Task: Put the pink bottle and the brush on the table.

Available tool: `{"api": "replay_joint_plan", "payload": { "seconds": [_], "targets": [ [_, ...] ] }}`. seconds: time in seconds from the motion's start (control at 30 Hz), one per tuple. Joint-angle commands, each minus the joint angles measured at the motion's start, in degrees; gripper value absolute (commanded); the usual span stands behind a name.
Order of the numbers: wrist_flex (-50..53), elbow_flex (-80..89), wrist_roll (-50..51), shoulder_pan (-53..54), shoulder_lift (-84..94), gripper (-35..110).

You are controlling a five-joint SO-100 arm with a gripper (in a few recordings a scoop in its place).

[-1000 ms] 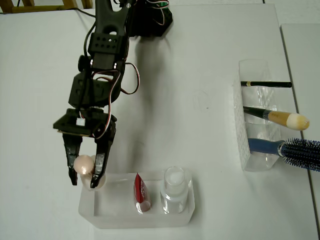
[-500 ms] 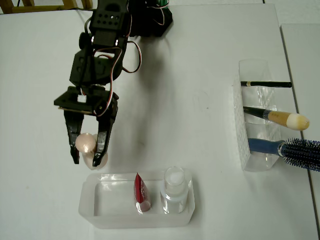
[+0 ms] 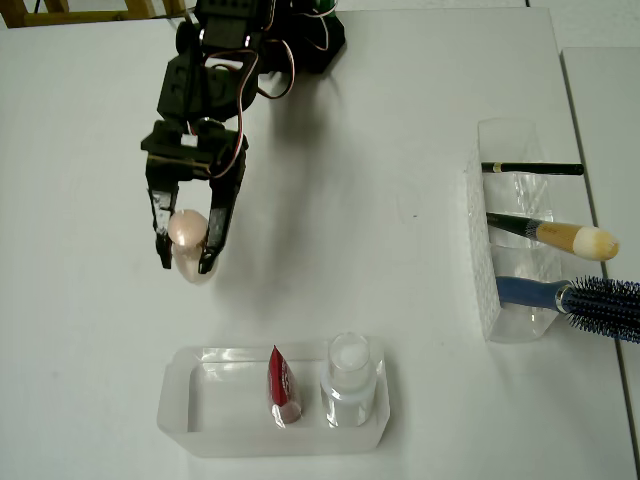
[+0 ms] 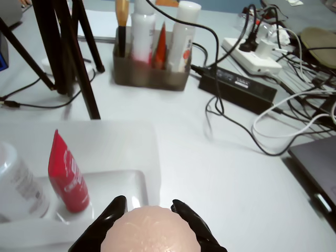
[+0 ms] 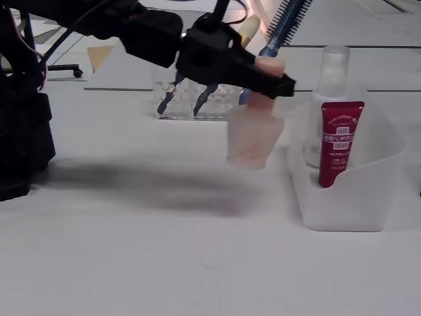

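The gripper (image 3: 186, 262) was closed on the pink bottle (image 3: 188, 240), its two black fingers (image 3: 218, 228) pressed to either side of the bottle's neck just under the rounded cap. In the fixed view the bottle (image 5: 253, 135) hung upright from the gripper (image 5: 279, 82), lifted clear of the table (image 5: 164, 263), with its shadow on the surface below. In the overhead view the bottle sat at about 11 o'clock from the tray (image 3: 200, 440), well apart from it. The tray held a red tube (image 3: 282, 385) and a clear bottle (image 3: 350, 385) side by side, the tube at 9 o'clock of the bottle. In the wrist view the cap (image 4: 151, 231) showed at 6 o'clock, between the fingertips (image 4: 113, 210), with the red tube (image 4: 65, 173) at 10 o'clock from it. The brush (image 3: 555, 235) lay across the clear rack (image 3: 485, 290) at 3 o'clock in the overhead view, bristles pointing right, between a thin dark stick (image 3: 530, 168) at its 12 o'clock and a blue hairbrush (image 3: 580, 298) at its 6 o'clock.
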Motion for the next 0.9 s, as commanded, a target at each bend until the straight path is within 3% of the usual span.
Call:
{"api": "replay_joint_plan", "payload": {
  "seconds": [0.0,0.87],
  "targets": [
    [-2.1,3.5,-1.6,1.4,8.3,0],
    [-1.8,24.3,-8.2,22.1,28.4,0]
  ]
}}
